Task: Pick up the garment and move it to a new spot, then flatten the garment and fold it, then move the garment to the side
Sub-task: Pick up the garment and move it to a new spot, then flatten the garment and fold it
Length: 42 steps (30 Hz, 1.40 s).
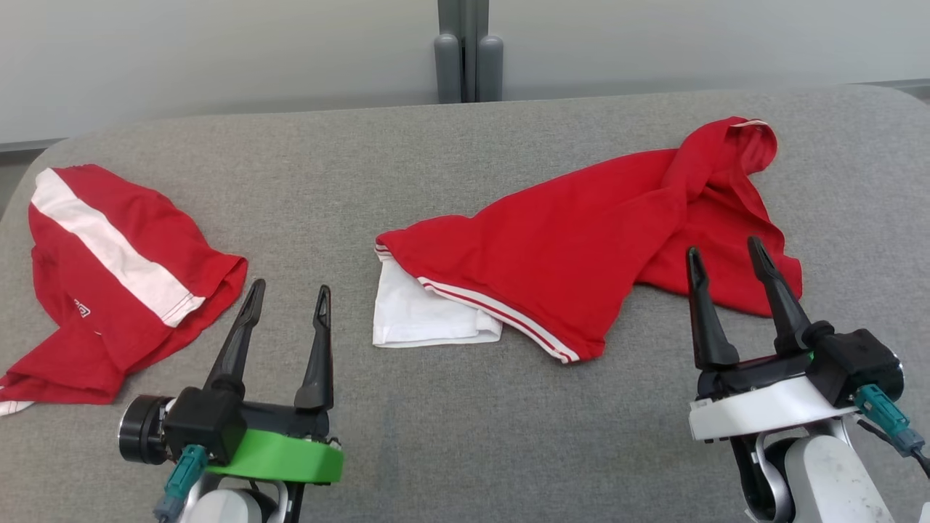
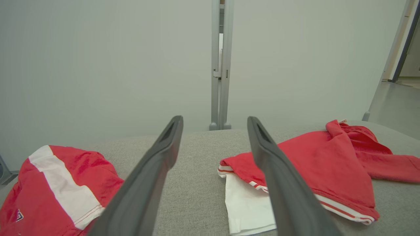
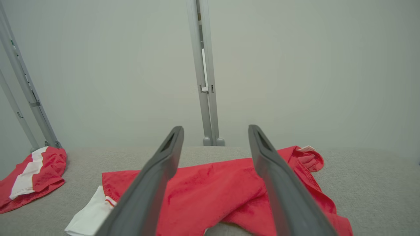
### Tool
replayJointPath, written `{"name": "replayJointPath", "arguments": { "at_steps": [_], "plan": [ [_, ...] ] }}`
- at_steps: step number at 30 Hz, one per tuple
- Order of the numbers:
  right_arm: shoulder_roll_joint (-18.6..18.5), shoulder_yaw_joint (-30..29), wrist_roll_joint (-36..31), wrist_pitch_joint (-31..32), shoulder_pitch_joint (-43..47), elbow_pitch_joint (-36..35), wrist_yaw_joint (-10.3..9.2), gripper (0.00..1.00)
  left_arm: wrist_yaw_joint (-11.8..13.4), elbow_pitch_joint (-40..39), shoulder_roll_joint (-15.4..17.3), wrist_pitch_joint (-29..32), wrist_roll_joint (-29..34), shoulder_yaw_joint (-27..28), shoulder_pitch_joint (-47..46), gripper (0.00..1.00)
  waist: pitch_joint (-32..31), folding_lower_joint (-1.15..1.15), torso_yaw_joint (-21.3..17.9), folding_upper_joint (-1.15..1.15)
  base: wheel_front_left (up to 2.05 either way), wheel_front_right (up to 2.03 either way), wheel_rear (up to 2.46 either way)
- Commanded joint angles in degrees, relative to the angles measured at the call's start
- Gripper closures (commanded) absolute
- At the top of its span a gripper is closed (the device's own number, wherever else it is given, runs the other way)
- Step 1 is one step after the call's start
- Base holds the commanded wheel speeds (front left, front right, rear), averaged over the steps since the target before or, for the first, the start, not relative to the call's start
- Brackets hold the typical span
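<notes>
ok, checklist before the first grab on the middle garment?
1. Left hand open, empty: ok.
2. Right hand open, empty: ok.
3. Red garment within the right hand's reach: likely ok, fingertips at its near edge.
4. Garment flat: not ok, crumpled.
5. Second garment apart from it: ok, lies well to the left.
6. White cloth under its hem part of the same piece: cannot tell.

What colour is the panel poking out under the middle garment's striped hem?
Plain white fabric panel; best in the head view.
</notes>
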Motion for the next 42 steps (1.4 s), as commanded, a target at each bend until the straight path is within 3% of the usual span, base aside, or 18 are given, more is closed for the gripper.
{"name": "replayJointPath", "arguments": {
  "at_steps": [1, 12, 21, 37, 38, 40, 42],
  "plan": [
    [-0.2, 0.2, 0.4, -0.2, 0.5, 0.1, -0.08, 0.00, -0.4, 0.0, -0.4, 0.0, 0.5, 0.5, 0.8, 0.00, 0.1, 0.00, -0.3, 0.00, 0.00, 0.00, 0.00],
    [-0.2, 0.3, 0.3, -0.2, 0.6, 1.3, -0.08, 0.00, -1.6, 0.5, -1.1, 0.0, 1.7, 1.9, 0.1, 0.00, 1.0, 0.00, -0.3, 0.00, 0.00, 0.00, 0.00],
    [-0.2, 3.2, 2.6, -0.2, -1.6, 6.5, -0.08, 0.00, -2.0, 1.6, -1.2, 0.0, 0.6, -1.0, -2.0, 0.00, 4.6, 0.00, 2.6, 0.00, 0.00, 0.00, 0.00],
    [-0.2, 4.7, 11.6, -0.2, -7.8, 27.6, -0.08, 0.00, -1.4, 2.9, -1.2, 0.0, -0.3, -3.1, -4.3, 0.00, 7.9, 0.00, 10.1, 0.00, 0.00, 0.00, 0.00],
    [-0.2, 5.1, 11.8, -0.2, -8.1, 28.3, -0.08, 0.48, -1.3, 3.0, -1.2, 0.0, -0.3, -3.2, -4.3, 0.00, 7.8, 0.00, 10.3, 0.00, 0.00, 0.00, 0.00],
    [-0.2, 6.4, 12.1, -0.2, -8.7, 28.9, -0.08, 1.00, -1.3, 3.1, -1.2, 0.0, -0.4, -3.3, -4.3, 0.00, 7.6, 0.00, 10.6, 0.00, 0.00, 0.00, 0.00],
    [-0.2, 7.1, 12.1, -0.2, -9.2, 28.8, -0.08, 1.00, -1.2, 3.2, -1.2, 0.0, -0.5, -3.3, -4.0, 0.00, 7.2, 0.00, 10.5, 0.00, 0.00, 0.00, 0.00]
  ]
}}
